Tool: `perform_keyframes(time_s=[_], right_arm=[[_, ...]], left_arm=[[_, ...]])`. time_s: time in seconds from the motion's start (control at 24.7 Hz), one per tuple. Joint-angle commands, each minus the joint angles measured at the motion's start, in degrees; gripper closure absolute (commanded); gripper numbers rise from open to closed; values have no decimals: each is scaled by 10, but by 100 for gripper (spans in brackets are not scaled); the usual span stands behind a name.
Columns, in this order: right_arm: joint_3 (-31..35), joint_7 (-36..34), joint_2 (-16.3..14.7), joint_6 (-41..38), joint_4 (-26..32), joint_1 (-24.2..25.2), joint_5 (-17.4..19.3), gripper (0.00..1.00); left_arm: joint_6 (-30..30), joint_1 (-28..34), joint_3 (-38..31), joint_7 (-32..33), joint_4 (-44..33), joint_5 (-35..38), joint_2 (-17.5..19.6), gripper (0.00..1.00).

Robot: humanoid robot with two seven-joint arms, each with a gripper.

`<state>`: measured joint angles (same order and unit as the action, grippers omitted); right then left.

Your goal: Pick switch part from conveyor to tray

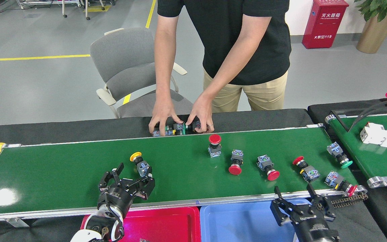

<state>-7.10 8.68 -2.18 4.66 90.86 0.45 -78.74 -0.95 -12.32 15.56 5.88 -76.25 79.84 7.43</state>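
our left gripper (126, 179) gapes wide beside the yellow-capped switch part (139, 164) on the conveyor (62, 174), ready to grasp; right gripper (297, 203) empty, spread above the blue tray (237, 223)

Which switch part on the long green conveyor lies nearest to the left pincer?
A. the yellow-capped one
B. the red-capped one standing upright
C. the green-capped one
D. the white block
A: the yellow-capped switch part lies tilted on the conveyor just beyond the open left pincer.
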Motion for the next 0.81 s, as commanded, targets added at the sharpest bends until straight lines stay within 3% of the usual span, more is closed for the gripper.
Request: perform_keyframes(time_s=[0.0, 0.24, 0.32, 0.36, 0.41, 0.45, 0.49, 0.57, 0.77], right_arm=[[-20, 6, 10, 16, -23, -31, -6, 2], [-80, 6, 49, 69, -147, -130, -6, 5], [-86, 6, 54, 72, -165, -146, -6, 26], [-92, 6, 53, 69, -168, -150, -6, 47], [-97, 7, 51, 69, -169, -150, -6, 60], [-102, 7, 49, 69, -168, -150, -5, 70], [-104, 7, 46, 68, -168, -149, -4, 77], [-105, 7, 46, 67, -164, -148, -3, 87], [-105, 6, 46, 23, -122, -138, -2, 90]], left_arm=[[3, -14, -1, -2, 5, -1, 0, 0], [-15, -73, -5, -3, 90, -1, -16, 5], [-32, -87, -6, -3, 103, -1, -17, 16], [-35, -89, -6, -3, 107, -2, -18, 26], [-36, -90, -8, -3, 108, -2, -18, 37], [-34, -89, -8, -3, 108, -5, -18, 58], [-29, -87, -8, -4, 107, -10, -20, 80], [-19, -77, -8, -7, 105, -28, -20, 93], [22, -23, -3, -8, 52, -29, -18, 99]])
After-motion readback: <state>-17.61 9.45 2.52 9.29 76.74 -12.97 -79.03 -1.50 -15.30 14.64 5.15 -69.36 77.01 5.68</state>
